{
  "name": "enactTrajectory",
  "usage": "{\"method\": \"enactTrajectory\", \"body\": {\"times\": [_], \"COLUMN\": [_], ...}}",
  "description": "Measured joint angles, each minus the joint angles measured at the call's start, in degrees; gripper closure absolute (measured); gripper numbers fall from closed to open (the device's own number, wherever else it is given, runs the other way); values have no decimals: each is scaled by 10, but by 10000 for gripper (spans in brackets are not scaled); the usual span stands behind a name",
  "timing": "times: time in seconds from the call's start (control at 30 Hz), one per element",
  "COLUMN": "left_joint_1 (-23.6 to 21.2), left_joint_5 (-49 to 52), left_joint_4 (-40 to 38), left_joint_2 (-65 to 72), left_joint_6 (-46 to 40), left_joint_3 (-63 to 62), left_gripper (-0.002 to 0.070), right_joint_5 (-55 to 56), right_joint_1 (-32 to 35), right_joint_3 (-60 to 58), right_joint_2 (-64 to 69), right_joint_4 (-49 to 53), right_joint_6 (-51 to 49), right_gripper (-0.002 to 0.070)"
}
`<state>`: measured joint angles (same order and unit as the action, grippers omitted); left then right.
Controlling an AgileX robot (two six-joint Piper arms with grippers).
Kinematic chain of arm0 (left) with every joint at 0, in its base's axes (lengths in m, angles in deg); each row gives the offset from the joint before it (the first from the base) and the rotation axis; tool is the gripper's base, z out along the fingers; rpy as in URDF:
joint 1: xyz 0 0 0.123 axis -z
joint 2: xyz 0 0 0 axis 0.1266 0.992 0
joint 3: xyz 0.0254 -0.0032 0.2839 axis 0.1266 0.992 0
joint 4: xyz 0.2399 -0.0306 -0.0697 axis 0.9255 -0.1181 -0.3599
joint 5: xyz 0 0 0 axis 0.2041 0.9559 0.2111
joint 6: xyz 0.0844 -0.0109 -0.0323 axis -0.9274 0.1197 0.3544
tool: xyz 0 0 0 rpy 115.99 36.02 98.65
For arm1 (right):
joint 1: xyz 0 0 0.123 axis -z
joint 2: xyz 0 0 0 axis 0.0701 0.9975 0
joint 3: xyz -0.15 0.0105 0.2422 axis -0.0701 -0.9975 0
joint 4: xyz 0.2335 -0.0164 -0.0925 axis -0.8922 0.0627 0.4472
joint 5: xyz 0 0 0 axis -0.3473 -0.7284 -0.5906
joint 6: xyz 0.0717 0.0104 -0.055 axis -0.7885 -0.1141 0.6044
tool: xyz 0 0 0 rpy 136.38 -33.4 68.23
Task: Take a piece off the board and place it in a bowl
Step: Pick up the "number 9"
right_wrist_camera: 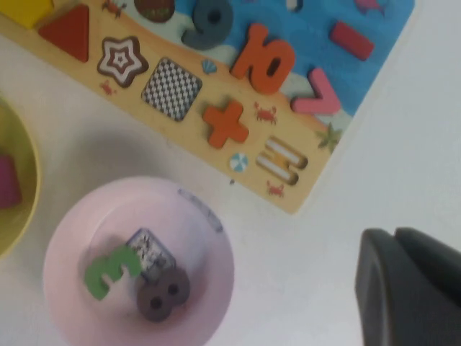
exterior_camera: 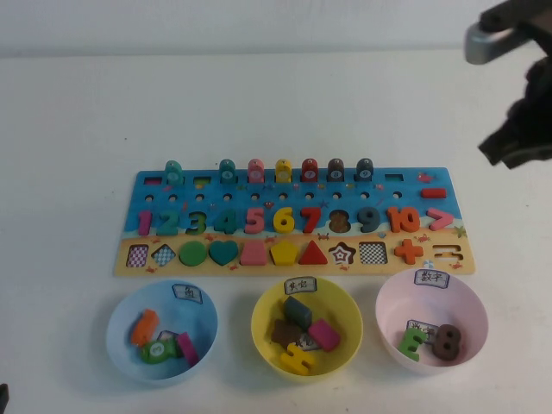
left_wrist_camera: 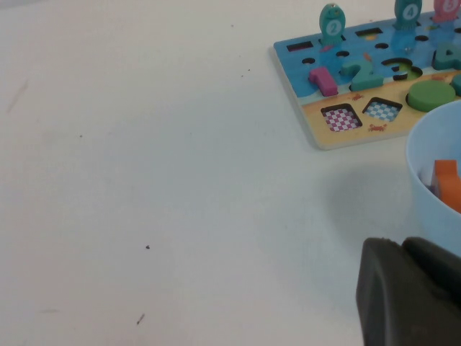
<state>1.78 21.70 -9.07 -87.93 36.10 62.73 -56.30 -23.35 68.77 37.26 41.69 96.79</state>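
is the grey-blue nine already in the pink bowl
No, the nine sits in its slot on the board; the pink bowl holds only a green 3, brown 8 and a small black-and-white card.

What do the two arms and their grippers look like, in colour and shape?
The right arm, at the far right above the table, is black with a rounded silver-grey part on top. The right gripper shows only as a dark grey, rounded block. The left gripper, near the blue bowl, looks the same. No cables or markings show.
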Motion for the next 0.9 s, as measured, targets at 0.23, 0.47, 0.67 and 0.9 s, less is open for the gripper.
{"method": "enactTrajectory", "body": {"times": [0.23, 0.47, 0.67, 0.9], "left_joint_1": [0, 0, 0, 0], "left_joint_5": [0, 0, 0, 0], "left_joint_4": [0, 0, 0, 0], "left_joint_2": [0, 0, 0, 0], "left_joint_6": [0, 0, 0, 0], "left_joint_3": [0, 0, 0, 0], "left_gripper": [680, 679, 680, 680], "right_joint_5": [0, 1, 1, 2], "right_joint_1": [-28, -74, -130, -150], "right_joint_3": [165, 232, 234, 234], "right_joint_2": [167, 265, 312, 340], "right_joint_4": [7, 6, 2, 4], "right_joint_6": [0, 7, 23, 25], "right_gripper": [694, 694, 694, 599]}}
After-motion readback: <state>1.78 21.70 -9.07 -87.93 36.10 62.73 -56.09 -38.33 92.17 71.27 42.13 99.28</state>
